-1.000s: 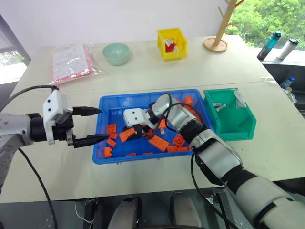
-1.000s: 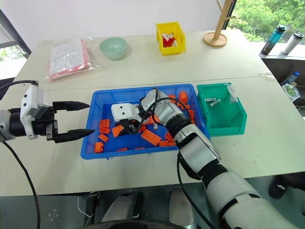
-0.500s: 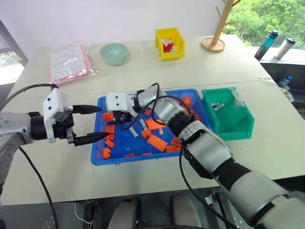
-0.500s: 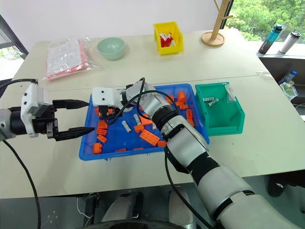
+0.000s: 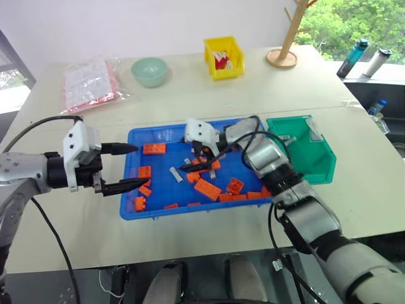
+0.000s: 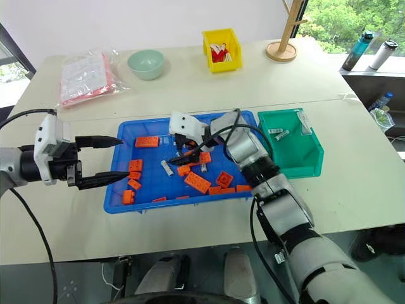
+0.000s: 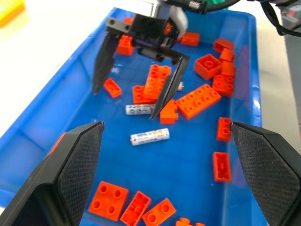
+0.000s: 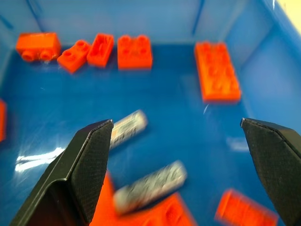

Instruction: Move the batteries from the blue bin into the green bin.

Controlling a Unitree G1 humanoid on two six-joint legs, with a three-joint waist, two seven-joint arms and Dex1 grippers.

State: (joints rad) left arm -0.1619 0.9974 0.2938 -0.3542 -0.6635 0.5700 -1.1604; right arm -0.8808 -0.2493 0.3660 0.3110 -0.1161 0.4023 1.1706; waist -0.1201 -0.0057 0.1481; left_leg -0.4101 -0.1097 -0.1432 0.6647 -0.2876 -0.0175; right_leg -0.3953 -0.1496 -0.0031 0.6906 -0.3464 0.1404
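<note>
Left wrist view puts me right over the blue bin (image 7: 42, 106), and I use that bin as my landmark. My left gripper (image 5: 126, 166) hangs at the bin's left edge with its two black fingers (image 7: 70, 174) spread wide apart and nothing between them.

Inside the bin, near the middle of its floor, lie two batteries (image 7: 149, 137), one just beside the other. Orange bricks (image 7: 197, 100) are scattered all around them on the bin floor.

My right gripper (image 7: 129, 77) is over the middle of the bin, just past the batteries. Its fingers point down toward the bin floor and stand wide apart, holding nothing. One fingertip is very close to the farther battery, but I cannot tell if it touches.

Right wrist view shows those two batteries on the blue floor between my right fingers (image 8: 84, 169).

Just beside the bin's right end sits the green bin (image 5: 316, 166). Some batteries already lie in it.

Far beyond the blue bin I see a pale green bowl (image 5: 149, 69), a small yellow bin (image 5: 226, 57) and a clear bag (image 5: 88, 83).
</note>
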